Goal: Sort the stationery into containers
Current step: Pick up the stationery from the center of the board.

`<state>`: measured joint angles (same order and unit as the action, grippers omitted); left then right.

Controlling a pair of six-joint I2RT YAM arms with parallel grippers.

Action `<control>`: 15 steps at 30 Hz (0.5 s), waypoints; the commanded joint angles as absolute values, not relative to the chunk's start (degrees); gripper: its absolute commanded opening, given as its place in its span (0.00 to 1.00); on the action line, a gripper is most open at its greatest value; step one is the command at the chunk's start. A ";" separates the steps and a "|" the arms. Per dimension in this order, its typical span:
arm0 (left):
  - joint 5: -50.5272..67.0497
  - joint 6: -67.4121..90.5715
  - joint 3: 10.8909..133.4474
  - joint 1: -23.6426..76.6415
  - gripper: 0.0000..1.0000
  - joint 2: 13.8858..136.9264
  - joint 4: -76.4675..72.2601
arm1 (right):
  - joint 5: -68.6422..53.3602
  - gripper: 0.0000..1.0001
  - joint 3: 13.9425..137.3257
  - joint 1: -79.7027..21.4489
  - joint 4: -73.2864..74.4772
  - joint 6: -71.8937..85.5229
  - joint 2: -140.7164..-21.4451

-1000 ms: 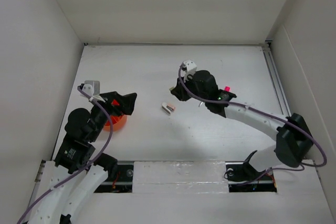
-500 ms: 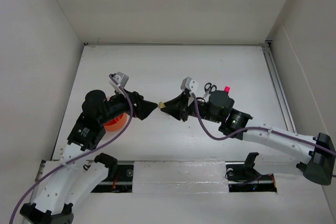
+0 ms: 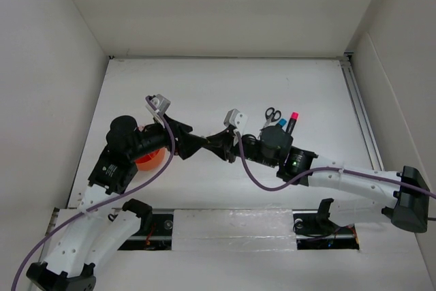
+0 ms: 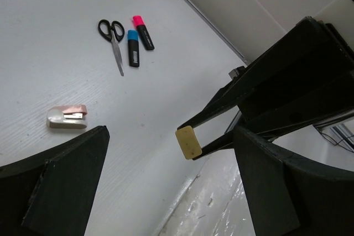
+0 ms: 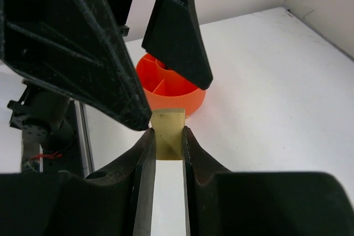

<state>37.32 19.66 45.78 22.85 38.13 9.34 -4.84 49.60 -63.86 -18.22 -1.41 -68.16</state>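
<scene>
Because the eraser [image 5: 167, 122] looks small, light and rubbery, a gentle pinch on its free far end should do. The right gripper [image 5: 167, 139] holds it nipped mid-table, right of the orange cup [image 3: 146, 161]. The left gripper [image 3: 194, 144] faces it with jaws wide.

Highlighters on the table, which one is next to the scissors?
The blue-capped highlighter, lying between the scissors and the pink-capped highlighter, which sits farther out.
</scene>
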 commanded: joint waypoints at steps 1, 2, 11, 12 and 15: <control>40.96 19.60 46.23 22.76 0.89 38.76 6.06 | -1.93 0.00 49.75 -64.34 -23.91 -2.46 -67.06; 41.74 19.60 46.23 22.76 0.87 39.28 6.06 | -1.24 0.00 49.75 -64.34 -24.52 -2.46 -67.06; 41.75 19.07 46.23 22.76 0.70 39.29 6.06 | -0.71 0.00 49.75 -66.00 -25.05 -3.60 -67.06; 41.75 19.07 46.23 22.76 0.69 39.29 6.06 | -0.70 0.00 49.75 -66.01 -25.57 -3.60 -67.06; 41.75 19.07 46.23 22.76 0.62 39.90 6.06 | 0.78 0.00 49.75 -66.62 -25.58 -3.60 -67.06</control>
<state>40.75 19.79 45.78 22.85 39.62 8.32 -0.32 49.60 -65.12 -20.03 -3.09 -68.16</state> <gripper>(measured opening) 0.633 0.254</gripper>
